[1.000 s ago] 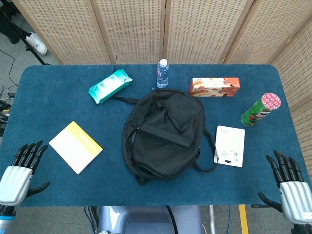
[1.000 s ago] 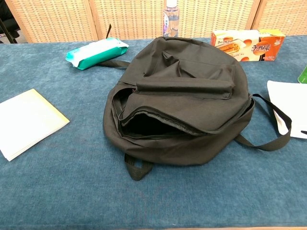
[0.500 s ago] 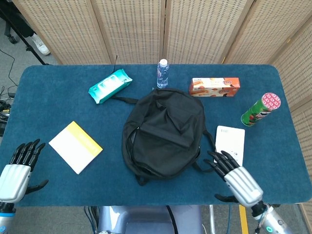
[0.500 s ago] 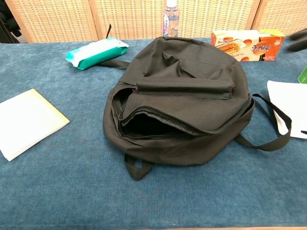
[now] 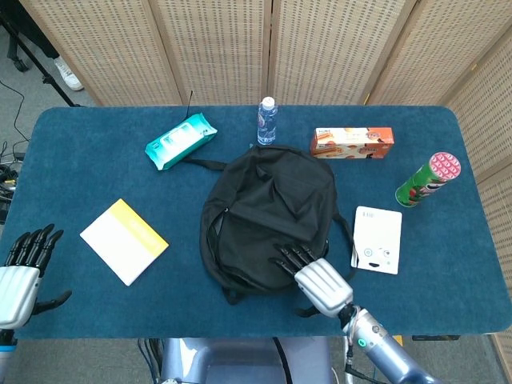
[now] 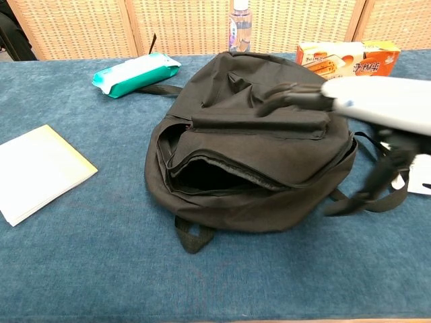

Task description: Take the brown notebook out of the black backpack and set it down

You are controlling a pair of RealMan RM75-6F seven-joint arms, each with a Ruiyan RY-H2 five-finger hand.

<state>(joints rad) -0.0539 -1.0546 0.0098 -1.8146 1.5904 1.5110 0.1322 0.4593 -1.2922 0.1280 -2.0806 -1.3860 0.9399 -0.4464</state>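
Observation:
The black backpack (image 5: 268, 216) lies in the middle of the blue table, its zipped mouth (image 6: 215, 176) gaping toward me. Inside is dark; no brown notebook shows in either view. My right hand (image 5: 316, 278) hovers over the backpack's near right part, fingers spread and pointing toward the bag, holding nothing. In the chest view the right hand (image 6: 377, 114) is a blurred pale shape above the bag's right side. My left hand (image 5: 22, 268) stays open at the table's near left edge, apart from everything.
A white and yellow notebook (image 5: 124, 240) lies left of the bag. Behind it are a teal wipes pack (image 5: 180, 141), a water bottle (image 5: 266, 121) and an orange snack box (image 5: 352, 142). A green chips can (image 5: 428, 179) and a white booklet (image 5: 378, 239) lie to the right.
My right hand has swept left from the table's near right corner to above the backpack. The left hand has drifted slightly left. The bag has not moved.

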